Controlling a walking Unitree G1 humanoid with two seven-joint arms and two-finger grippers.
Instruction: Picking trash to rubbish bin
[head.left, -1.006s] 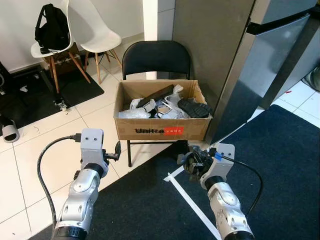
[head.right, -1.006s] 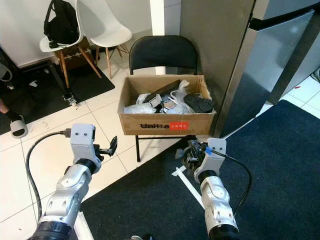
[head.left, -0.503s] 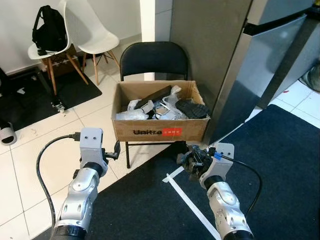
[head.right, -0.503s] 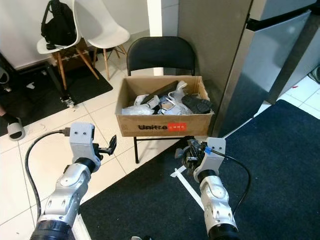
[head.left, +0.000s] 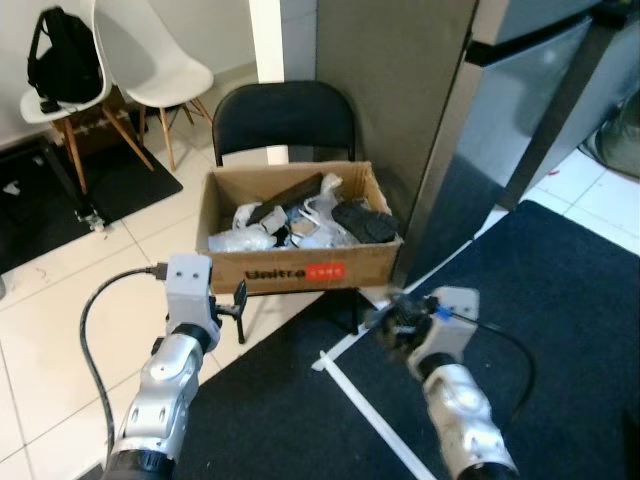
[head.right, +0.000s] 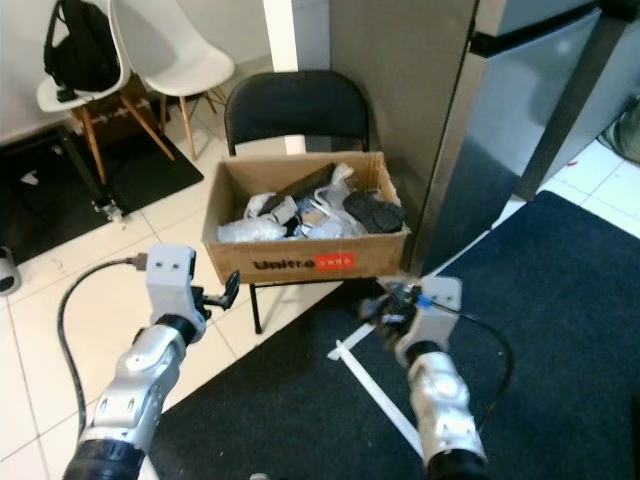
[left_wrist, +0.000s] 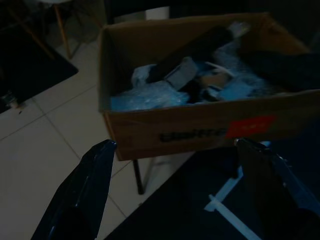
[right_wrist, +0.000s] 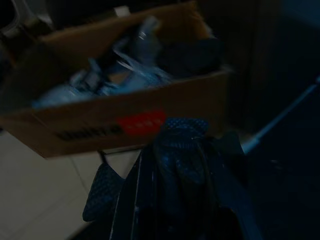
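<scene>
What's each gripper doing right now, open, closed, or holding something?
Left gripper: open, empty.
Right gripper: shut on a dark piece of trash.

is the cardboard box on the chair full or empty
Nearly full: the brown cardboard box on the black folding chair holds plastic wrappers and dark scraps up to its rim.

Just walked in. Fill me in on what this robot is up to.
The robot stands facing a cardboard box heaped with trash that sits on a black folding chair. Its right gripper is shut on a dark crumpled piece of trash, held low in front of the box and not yet over it. The left gripper is open and holds nothing, pointed at the box.
</scene>
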